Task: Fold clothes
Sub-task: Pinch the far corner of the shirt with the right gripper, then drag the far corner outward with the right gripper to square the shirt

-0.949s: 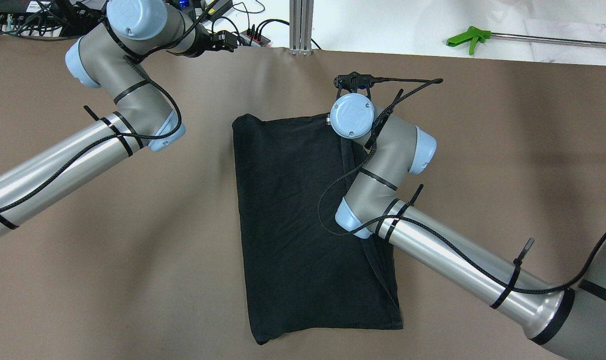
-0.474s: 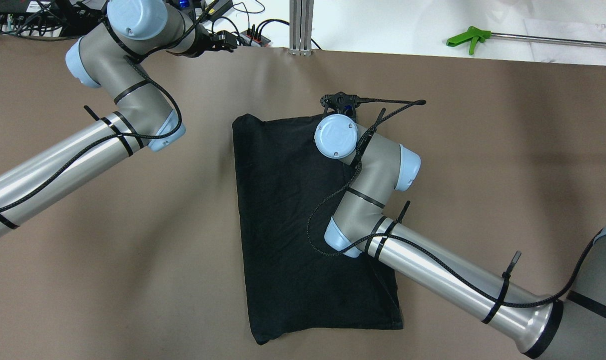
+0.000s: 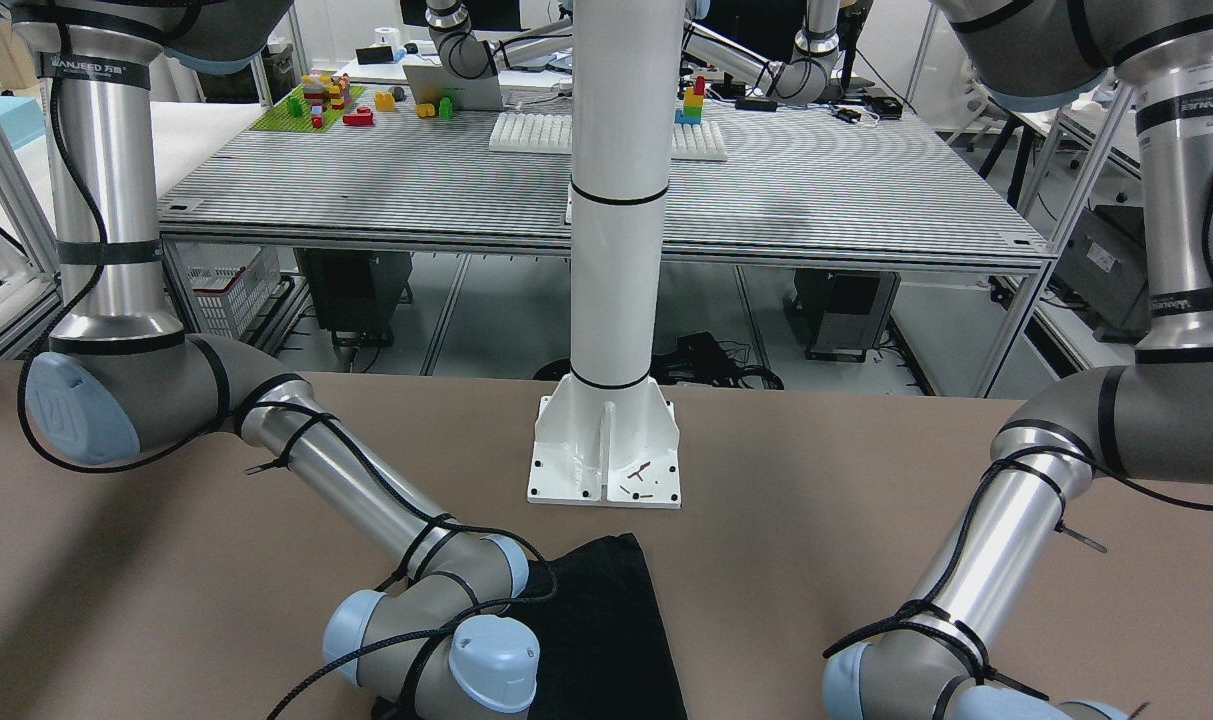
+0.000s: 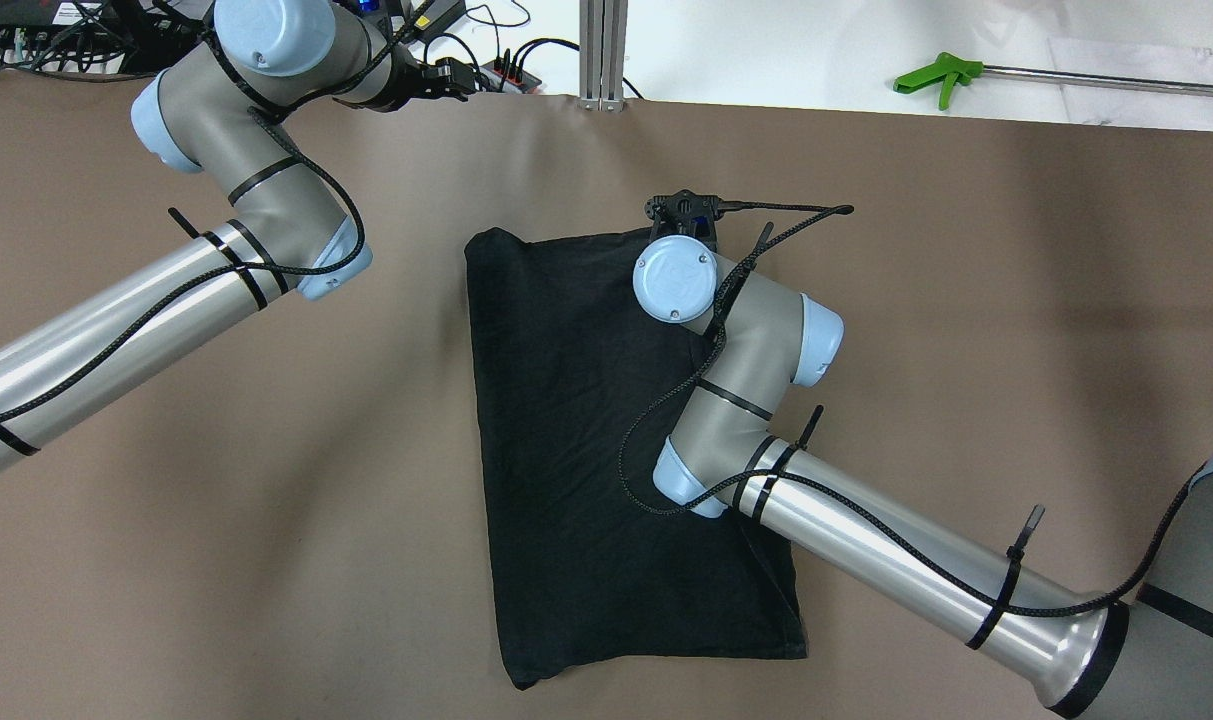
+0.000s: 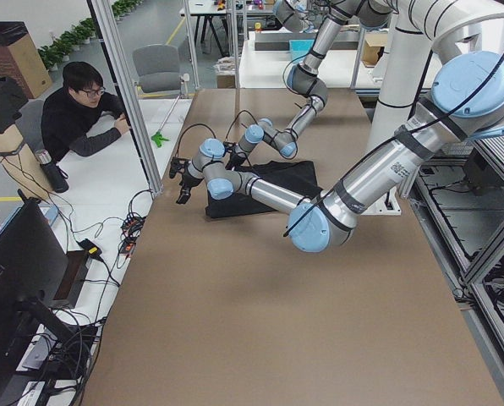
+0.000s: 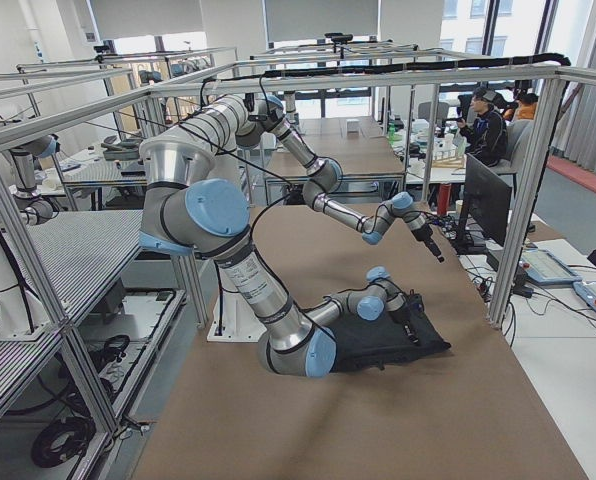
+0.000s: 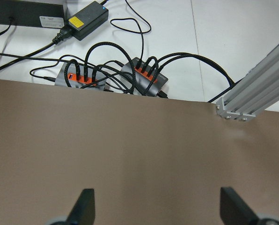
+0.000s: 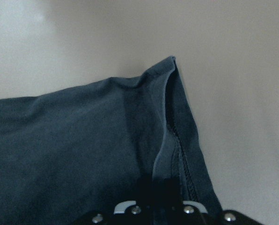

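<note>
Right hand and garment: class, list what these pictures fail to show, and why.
1. Right wrist view: the right hand shows dark against the black garment; grip unclear.
2. Overhead view: the right arm covers that hand.
3. Front-facing view: bottom edge cuts off the garment.

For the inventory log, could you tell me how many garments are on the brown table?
1: the black garment lies mid-table, partly under the right arm; anything beneath that arm is hidden.

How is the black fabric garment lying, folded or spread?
Folded: the black fabric garment is a compact rectangle, with stacked hemmed layers at one corner.
</note>
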### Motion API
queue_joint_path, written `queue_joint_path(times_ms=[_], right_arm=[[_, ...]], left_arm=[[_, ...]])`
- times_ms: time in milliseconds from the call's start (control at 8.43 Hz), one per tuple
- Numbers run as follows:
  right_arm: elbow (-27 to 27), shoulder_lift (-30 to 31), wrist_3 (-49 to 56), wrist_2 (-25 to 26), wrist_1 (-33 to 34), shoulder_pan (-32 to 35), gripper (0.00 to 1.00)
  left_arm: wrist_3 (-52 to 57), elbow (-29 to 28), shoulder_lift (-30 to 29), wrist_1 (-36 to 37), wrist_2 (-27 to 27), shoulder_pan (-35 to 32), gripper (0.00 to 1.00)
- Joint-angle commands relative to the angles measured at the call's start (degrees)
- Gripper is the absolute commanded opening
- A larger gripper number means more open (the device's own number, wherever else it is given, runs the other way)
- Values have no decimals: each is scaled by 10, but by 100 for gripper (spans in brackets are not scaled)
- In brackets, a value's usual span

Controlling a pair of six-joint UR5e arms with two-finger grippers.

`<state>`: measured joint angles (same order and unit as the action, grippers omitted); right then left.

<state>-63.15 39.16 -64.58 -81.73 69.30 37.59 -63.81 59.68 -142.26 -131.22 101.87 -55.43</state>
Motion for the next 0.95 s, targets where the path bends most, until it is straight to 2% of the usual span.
queue_joint_path(times_ms=[0,119,474,830], right_arm=[[0,1,27,1,0,9,31],[0,4,26,1,0,9,29],[0,7,27,2,0,9,1],[-5,18,87,-6,-5,35,0]], left_arm=[[0,0,-1,0,0,0,94],[0,0,-1,0,0,0,94],[0,0,-1,0,0,0,94],[0,-6,-6,0,-1,0,94]])
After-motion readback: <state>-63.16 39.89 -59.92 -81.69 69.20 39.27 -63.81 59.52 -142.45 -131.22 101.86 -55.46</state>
